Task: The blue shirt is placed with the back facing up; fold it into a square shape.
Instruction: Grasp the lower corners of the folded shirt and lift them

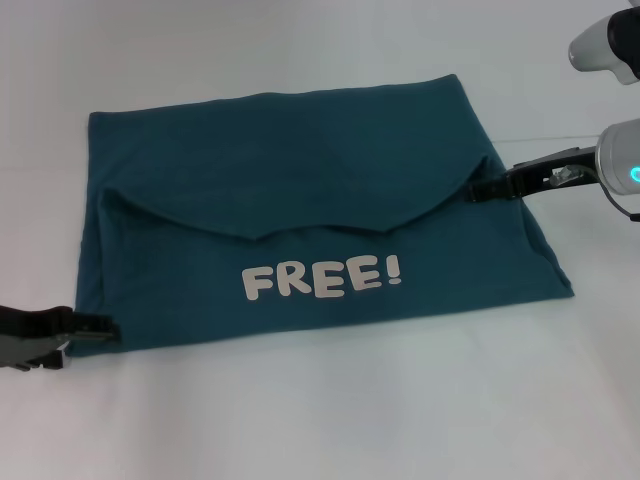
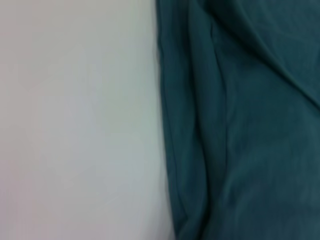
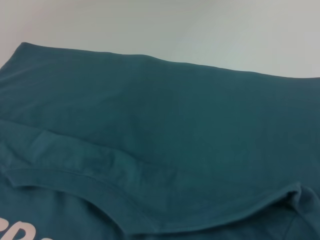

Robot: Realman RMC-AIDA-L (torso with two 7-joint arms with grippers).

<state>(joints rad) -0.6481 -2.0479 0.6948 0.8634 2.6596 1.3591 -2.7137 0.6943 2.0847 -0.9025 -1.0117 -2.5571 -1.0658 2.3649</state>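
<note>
Lying mid-table, the blue shirt (image 1: 300,210) is a soft, matte, wide rectangle, its far flap folded toward you above the white lettering (image 1: 322,277). The left gripper (image 1: 100,327) sits at its near-left corner, the right gripper (image 1: 485,188) at the right edge; jaw state: left open, right cannot tell. Uneven pulls would likely skew the limp layers.

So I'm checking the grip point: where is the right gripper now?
In the head view, the right gripper is on the robot's right, at the right edge of the blue shirt, level with the folded flap.
</note>
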